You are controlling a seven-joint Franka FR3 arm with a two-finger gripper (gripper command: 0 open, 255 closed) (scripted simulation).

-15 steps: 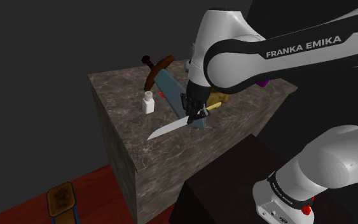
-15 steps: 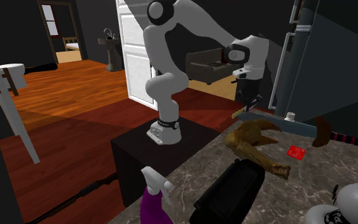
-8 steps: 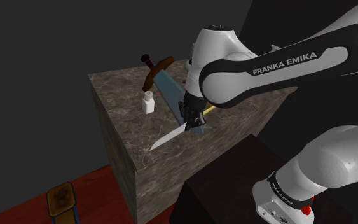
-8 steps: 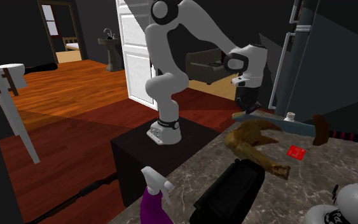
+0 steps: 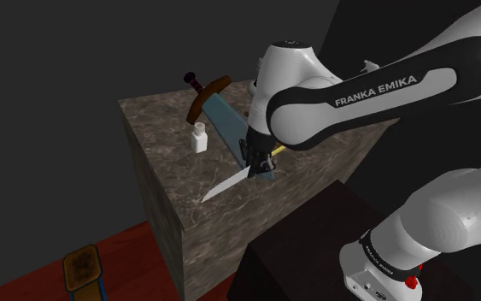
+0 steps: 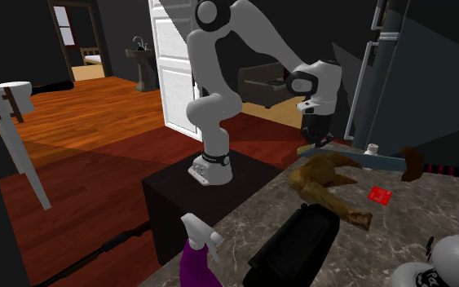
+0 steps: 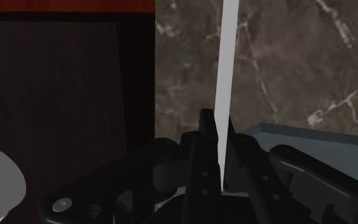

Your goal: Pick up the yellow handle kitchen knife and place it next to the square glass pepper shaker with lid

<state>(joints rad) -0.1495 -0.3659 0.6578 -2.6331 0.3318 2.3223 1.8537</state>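
Dark marble table [image 5: 175, 167] carries everything. End effector [image 5: 258, 162] is clamped on the yellow-handled knife [image 5: 225, 180], its blade pointing to 8 o'clock in the shoulder view. Transport step, I judge: next, carry it toward 10 o'clock and lay it beside the white pepper shaker [image 5: 199, 138], whose contents I cannot tell.

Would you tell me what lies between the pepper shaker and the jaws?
In the shoulder view, the sword's blue-grey blade lies between the pepper shaker and the jaws.

Knife [image 5: 232, 179] in gripper [image 5: 255, 160], near white shaker [image 5: 199, 138]
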